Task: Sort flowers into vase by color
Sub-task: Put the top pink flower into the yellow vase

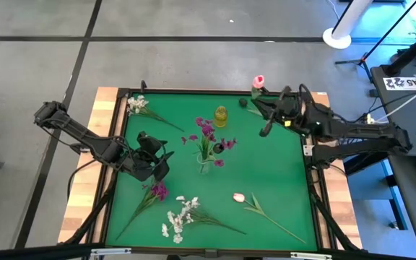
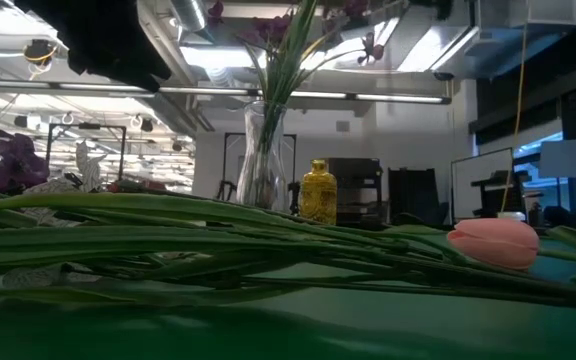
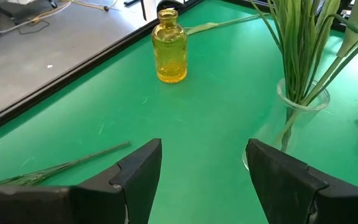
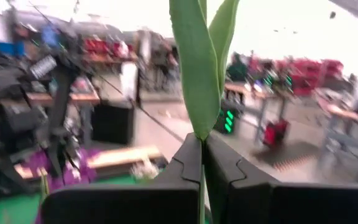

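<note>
Vase (image 1: 206,160) and yellow bottle (image 1: 221,115) block the bench (image 1: 280,180) centre; open green lies right of them.

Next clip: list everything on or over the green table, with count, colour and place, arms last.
Clear glass vase: one, mat centre, holding magenta-purple sprigs.
Yellow glass bottle: one, behind the vase.
White cluster sprig: one, far left corner.
Magenta sprig: one, lying front left.
White cluster sprig: one, front centre.
Pale pink tulip bud: one, lying front right.
Pink tulip stem: one, raised at the far edge, pinched in the right gripper.
Left gripper: open, left of the vase.
Right gripper: shut on the tulip's green stem.
</note>
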Controlling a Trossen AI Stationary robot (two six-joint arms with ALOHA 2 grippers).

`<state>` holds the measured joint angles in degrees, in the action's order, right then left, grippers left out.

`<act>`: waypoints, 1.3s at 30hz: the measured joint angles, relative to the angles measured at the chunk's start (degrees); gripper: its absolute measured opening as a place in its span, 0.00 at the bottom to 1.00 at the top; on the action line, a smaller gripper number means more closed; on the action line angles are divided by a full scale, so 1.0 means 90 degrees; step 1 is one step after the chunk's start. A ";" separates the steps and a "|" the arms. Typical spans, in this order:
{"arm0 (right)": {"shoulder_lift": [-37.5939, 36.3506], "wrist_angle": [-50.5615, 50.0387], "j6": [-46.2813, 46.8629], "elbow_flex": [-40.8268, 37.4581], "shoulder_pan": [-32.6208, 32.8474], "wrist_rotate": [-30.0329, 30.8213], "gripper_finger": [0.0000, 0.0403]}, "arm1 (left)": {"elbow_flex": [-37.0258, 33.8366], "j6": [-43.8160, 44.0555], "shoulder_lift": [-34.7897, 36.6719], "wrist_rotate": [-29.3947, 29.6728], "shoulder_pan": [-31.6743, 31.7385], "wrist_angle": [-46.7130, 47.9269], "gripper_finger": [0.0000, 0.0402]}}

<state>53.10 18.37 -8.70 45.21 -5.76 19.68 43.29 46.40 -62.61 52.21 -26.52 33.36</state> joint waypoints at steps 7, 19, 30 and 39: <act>0.1109 0.1387 0.0227 0.0000 -0.1546 -0.2379 0.00 | -0.0002 -0.0047 0.0000 0.0027 0.0000 -0.0059 0.57; 0.2772 0.3619 0.1429 0.0000 -0.2926 -0.4762 0.00 | -0.0005 -0.0049 0.0000 0.0148 0.0000 -0.0066 0.57; 0.3176 0.3575 0.1418 0.0000 -0.2915 -0.4816 0.00 | -0.0005 -0.0042 0.0000 0.0148 0.0000 -0.0094 0.57; 0.3311 0.2697 0.1056 0.0000 -0.2904 -0.4779 0.00 | -0.0005 -0.0032 0.0000 0.0145 0.0000 -0.0096 0.57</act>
<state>82.90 42.64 0.80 45.21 -31.90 -23.33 43.24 46.11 -62.61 53.52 -26.52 32.49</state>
